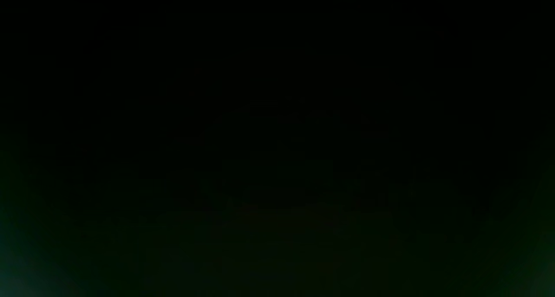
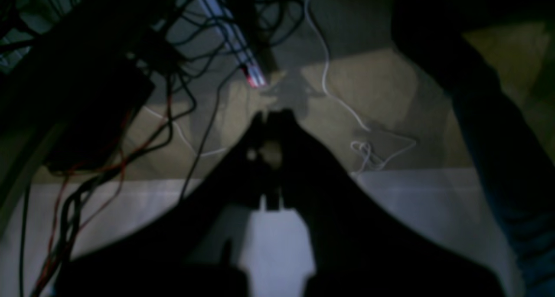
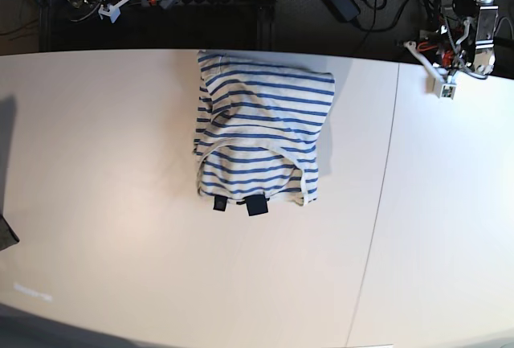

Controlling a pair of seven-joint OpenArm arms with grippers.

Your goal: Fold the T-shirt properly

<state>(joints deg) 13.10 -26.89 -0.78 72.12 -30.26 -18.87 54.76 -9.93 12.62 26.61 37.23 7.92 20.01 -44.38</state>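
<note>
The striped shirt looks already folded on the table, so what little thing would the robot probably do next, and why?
Probably nothing more than keep both arms back, or at most neaten the lower edge. The T-shirt lies in a compact folded bundle on the white table, two dark tags at its near hem, and no gripper is touching it in the base view.

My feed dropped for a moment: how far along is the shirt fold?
Looks nearly done: the T-shirt lies on the table as a compact folded bundle, dark tags at its near edge. Neither claw holds it. At most some edge tidying is left.
</note>
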